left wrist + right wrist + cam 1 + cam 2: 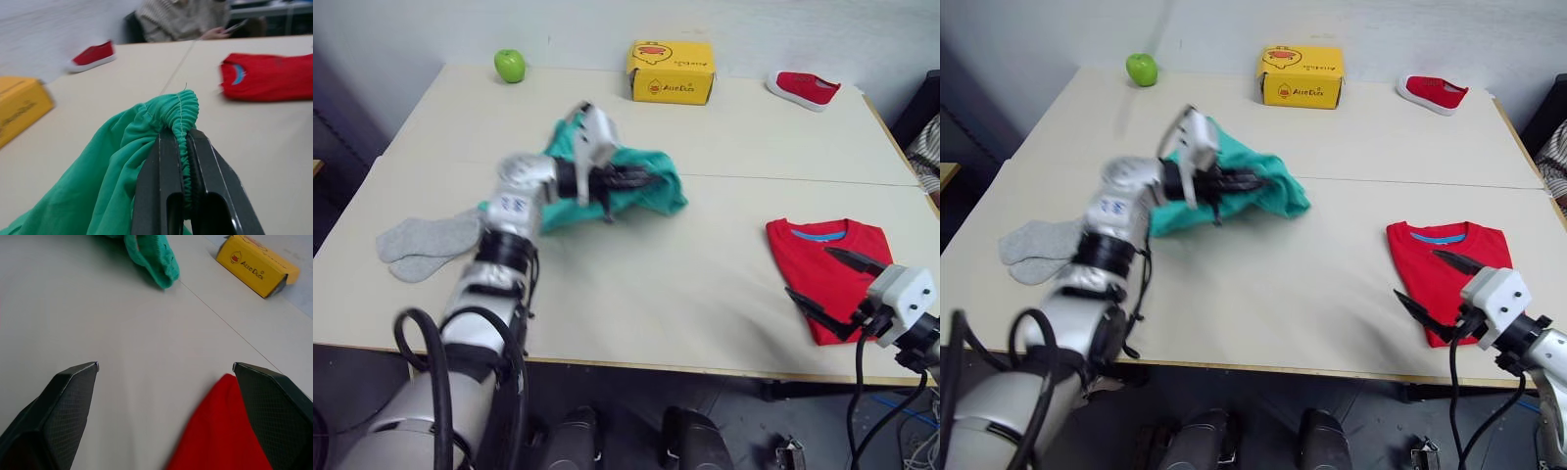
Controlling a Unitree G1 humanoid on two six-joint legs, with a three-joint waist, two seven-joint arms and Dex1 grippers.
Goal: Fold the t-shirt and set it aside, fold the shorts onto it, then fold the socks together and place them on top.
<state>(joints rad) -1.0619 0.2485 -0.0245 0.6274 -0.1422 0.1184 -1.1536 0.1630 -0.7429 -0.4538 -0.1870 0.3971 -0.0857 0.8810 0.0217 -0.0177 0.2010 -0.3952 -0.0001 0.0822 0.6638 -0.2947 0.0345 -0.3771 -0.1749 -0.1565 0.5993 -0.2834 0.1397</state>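
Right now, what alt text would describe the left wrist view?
The left hand pinches the gathered waistband of the teal shorts between two black fingers. Beyond lie the folded red t-shirt, a red shoe and a yellow box.

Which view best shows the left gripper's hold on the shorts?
The left wrist view: the left gripper is shut on the shorts' gathered waistband, close up. Both eye views show the gripper at the shorts from afar, fingers blurred. The right wrist view catches just a corner of the shorts.
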